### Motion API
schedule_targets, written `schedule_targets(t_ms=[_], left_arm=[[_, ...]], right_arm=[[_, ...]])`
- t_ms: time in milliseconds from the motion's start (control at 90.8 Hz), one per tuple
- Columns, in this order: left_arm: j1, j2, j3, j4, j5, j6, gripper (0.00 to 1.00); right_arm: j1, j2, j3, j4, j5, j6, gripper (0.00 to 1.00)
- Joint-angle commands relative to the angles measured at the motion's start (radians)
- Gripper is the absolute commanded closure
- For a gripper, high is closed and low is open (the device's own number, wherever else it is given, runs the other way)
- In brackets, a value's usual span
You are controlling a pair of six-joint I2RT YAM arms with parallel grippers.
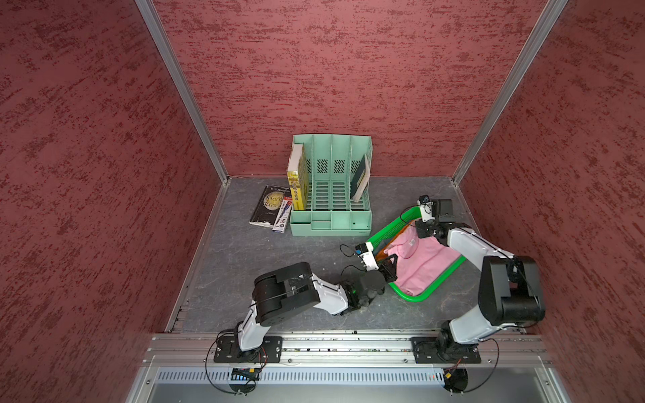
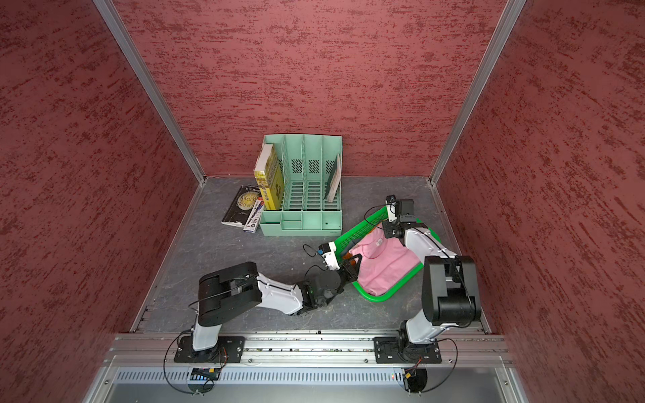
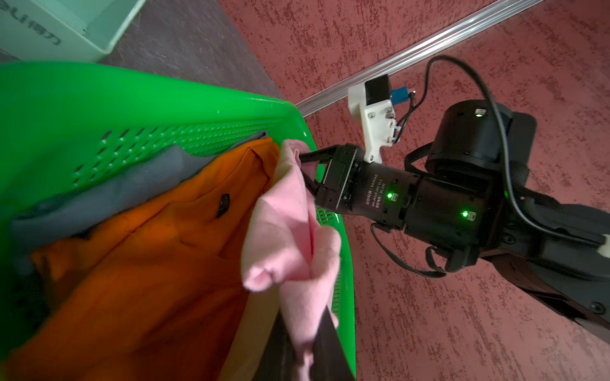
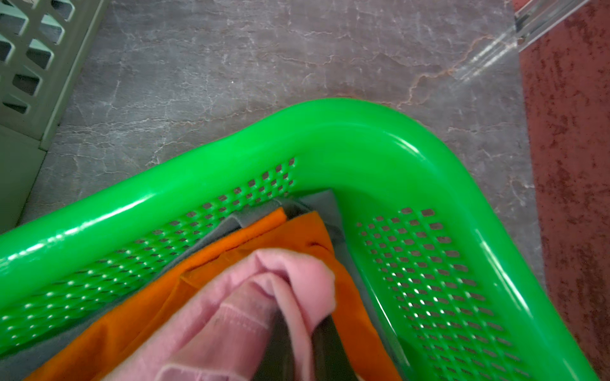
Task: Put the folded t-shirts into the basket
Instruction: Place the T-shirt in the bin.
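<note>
Jaws of the left gripper [image 1: 391, 261] and right gripper [image 3: 305, 171] are both clamping opposite ends of the soft pink cloth t-shirt [image 1: 422, 261], which is sagging over the bright orange folded t-shirt [image 3: 148, 247] and slate grey-blue folded t-shirt [image 3: 132, 184] inside the bright green perforated plastic basket [image 1: 412, 298] (light, limp cloth, probably bunching easily), so edge pinches are looking like the right hold

A grey, marble-veined table [image 1: 244, 265] carried a mint-green file organizer [image 1: 331, 219], which stood upright near the red back wall [image 1: 349, 87]. A black paperback [image 1: 266, 206] lay flat just left of the organizer. A pack of pens [image 1: 282, 218] lay along the paperback's right edge, beside the organizer. Nearer and to the right, a bright green perforated basket [image 1: 412, 297] sat askew on the table, well apart from the paperback.
</note>
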Motion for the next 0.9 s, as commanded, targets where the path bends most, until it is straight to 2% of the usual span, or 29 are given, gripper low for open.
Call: schedule_targets(t_ms=[0, 77, 121, 198, 342, 661, 749, 893], left_arm=[[0.007, 0.074, -0.029, -0.055, -0.027, 0.036, 1.0], [0.013, 0.077, -0.03, -0.082, -0.04, 0.018, 1.0], [0.018, 0.078, -0.03, -0.104, -0.042, 0.002, 0.93], [0.025, 0.085, -0.034, -0.12, -0.035, -0.02, 0.74], [0.035, 0.083, -0.062, -0.139, -0.033, -0.075, 0.63], [0.034, -0.079, -0.099, -0.351, -0.125, -0.079, 0.6], [0.037, -0.142, -0.103, -0.454, -0.149, -0.08, 0.57], [0.046, -0.248, -0.052, -0.768, -0.185, -0.063, 0.52]], right_arm=[[-0.027, 0.016, 0.049, 0.039, -0.016, -0.042, 1.0], [-0.035, 0.018, 0.049, 0.045, -0.021, -0.039, 1.0], [-0.037, 0.021, 0.048, 0.058, -0.019, -0.035, 0.97], [-0.037, 0.026, 0.052, 0.083, -0.008, -0.025, 0.81], [-0.038, 0.016, 0.062, 0.109, 0.046, 0.012, 0.71], [-0.037, -0.012, 0.128, 0.009, 0.163, 0.17, 0.65], [-0.037, -0.064, 0.136, -0.046, 0.145, 0.239, 0.65], [-0.023, -0.168, 0.134, -0.199, 0.048, 0.327, 0.66]])
